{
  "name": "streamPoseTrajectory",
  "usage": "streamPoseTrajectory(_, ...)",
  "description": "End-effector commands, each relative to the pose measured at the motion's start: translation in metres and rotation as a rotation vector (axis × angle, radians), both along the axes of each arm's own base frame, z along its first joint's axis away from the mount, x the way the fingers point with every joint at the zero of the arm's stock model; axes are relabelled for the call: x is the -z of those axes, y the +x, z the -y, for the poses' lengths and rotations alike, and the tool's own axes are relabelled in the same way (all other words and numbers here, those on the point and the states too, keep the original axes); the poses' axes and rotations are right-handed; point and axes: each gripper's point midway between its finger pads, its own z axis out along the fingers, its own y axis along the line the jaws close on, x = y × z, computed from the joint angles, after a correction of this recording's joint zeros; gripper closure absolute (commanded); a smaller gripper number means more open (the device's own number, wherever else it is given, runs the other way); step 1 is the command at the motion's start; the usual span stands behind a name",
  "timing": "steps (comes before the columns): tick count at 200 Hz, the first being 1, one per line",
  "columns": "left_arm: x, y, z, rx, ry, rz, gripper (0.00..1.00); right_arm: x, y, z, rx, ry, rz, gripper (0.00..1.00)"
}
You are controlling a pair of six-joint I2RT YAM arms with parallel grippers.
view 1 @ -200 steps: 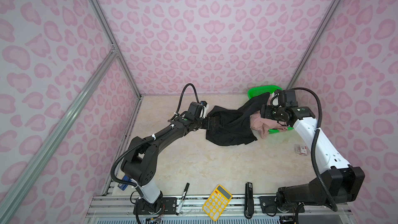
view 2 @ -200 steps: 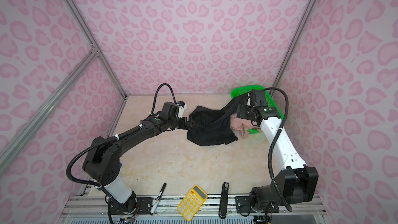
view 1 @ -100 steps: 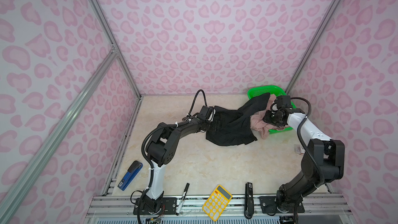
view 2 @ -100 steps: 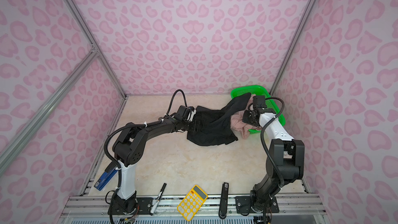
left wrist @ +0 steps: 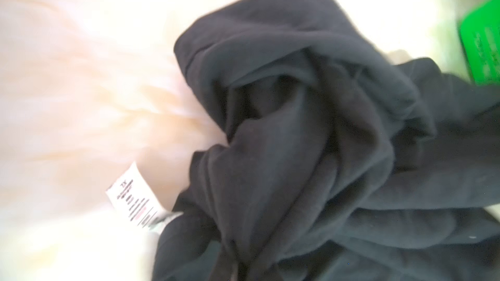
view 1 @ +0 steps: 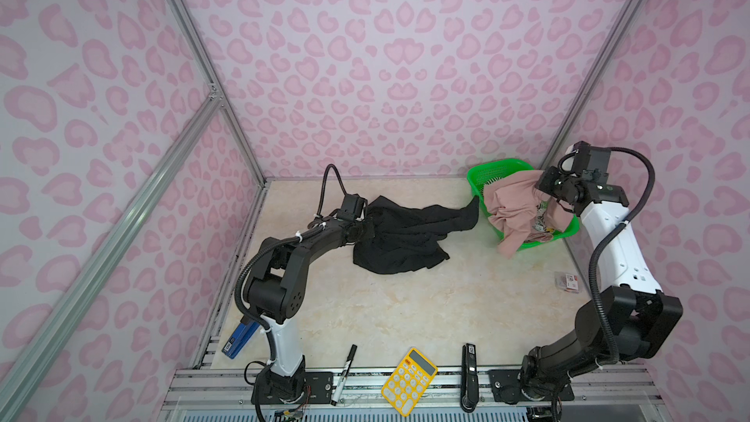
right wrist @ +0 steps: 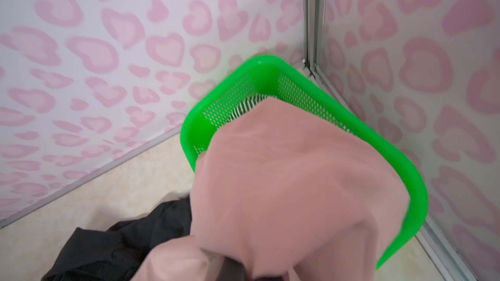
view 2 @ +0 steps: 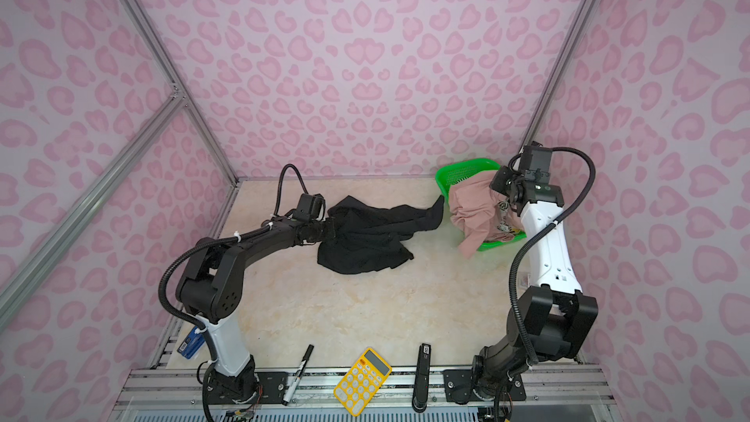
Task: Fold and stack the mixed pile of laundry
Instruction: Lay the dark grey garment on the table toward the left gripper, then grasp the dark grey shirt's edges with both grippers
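Note:
A large black garment (view 1: pixel 406 237) lies crumpled on the table, one sleeve ending just beside the green basket (view 1: pixel 493 168). My left gripper (view 1: pixel 367 231) is shut on its left edge, fingertips buried in the cloth. In the left wrist view the black fabric (left wrist: pixel 324 131) fills the middle and right of the frame, and a white label (left wrist: pixel 135 195) sticks out. Dusty-pink shorts (view 1: pixel 515 209) hang over the basket, lifted at one end by my right gripper (view 1: pixel 544 192), which is shut on them. A striped piece (right wrist: pixel 244 105) and a printed piece (view 1: pixel 542 217) show in the basket.
The basket sits in the far right corner against the walls. Along the front edge lie a marker (view 1: pixel 344 373), a yellow calculator (view 1: pixel 409 381) and a black stapler (view 1: pixel 469 375). There is a blue stapler (view 1: pixel 239 336) at the left and a small packet (view 1: pixel 567 281) at the right.
Both grippers have shut. The left one has drawn the black garment leftward, so its sleeve has come off the basket. The right one has raised the pink shorts.

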Motion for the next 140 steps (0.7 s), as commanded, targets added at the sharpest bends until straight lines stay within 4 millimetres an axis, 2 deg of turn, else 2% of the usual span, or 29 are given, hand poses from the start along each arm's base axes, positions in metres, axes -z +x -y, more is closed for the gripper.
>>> streamPoseTrajectory(1, -0.012, -0.008, -0.002, 0.066, 0.018, 0.015, 0.97, -0.021, 0.009, 0.014, 0.071, -0.036, 0.072, 1.0)
streamPoseTrajectory(17, -0.014, -0.012, 0.007, 0.107, -0.022, 0.008, 0.97, -0.018, 0.014, 0.026, 0.135, -0.068, 0.089, 1.0)
streamPoseTrajectory(35, -0.014, -0.015, 0.018, 0.14, -0.058, 0.003, 0.97, 0.006, 0.024, 0.033, 0.171, -0.112, 0.051, 1.0)
streamPoseTrajectory(50, -0.015, -0.019, 0.027, 0.17, -0.07, 0.009, 0.97, 0.045, 0.036, 0.029, 0.157, -0.134, -0.027, 1.0)
streamPoseTrajectory(79, -0.026, -0.026, 0.039, 0.217, -0.056, 0.029, 0.96, 0.14, 0.053, 0.013, 0.085, -0.099, -0.234, 1.0)
streamPoseTrajectory(93, -0.034, -0.03, 0.038, 0.222, -0.046, 0.036, 0.94, 0.169, 0.05, 0.01, 0.069, -0.081, -0.342, 1.0)
streamPoseTrajectory(99, -0.038, -0.031, 0.038, 0.221, -0.043, 0.039, 0.94, 0.175, 0.049, 0.01, 0.068, -0.087, -0.369, 0.99)
streamPoseTrajectory(108, -0.044, -0.033, 0.034, 0.216, -0.033, 0.046, 0.94, 0.177, 0.045, 0.011, 0.072, -0.113, -0.391, 0.9)
streamPoseTrajectory(117, -0.052, -0.035, 0.031, 0.213, -0.026, 0.056, 0.94, 0.17, 0.041, 0.012, 0.082, -0.143, -0.389, 0.79)
streamPoseTrajectory(131, -0.063, -0.04, 0.028, 0.219, -0.02, 0.067, 0.94, 0.145, 0.033, 0.014, 0.1, -0.191, -0.36, 0.6)
streamPoseTrajectory(140, -0.07, -0.043, 0.027, 0.228, -0.014, 0.074, 0.94, 0.121, 0.027, 0.013, 0.109, -0.228, -0.329, 0.5)
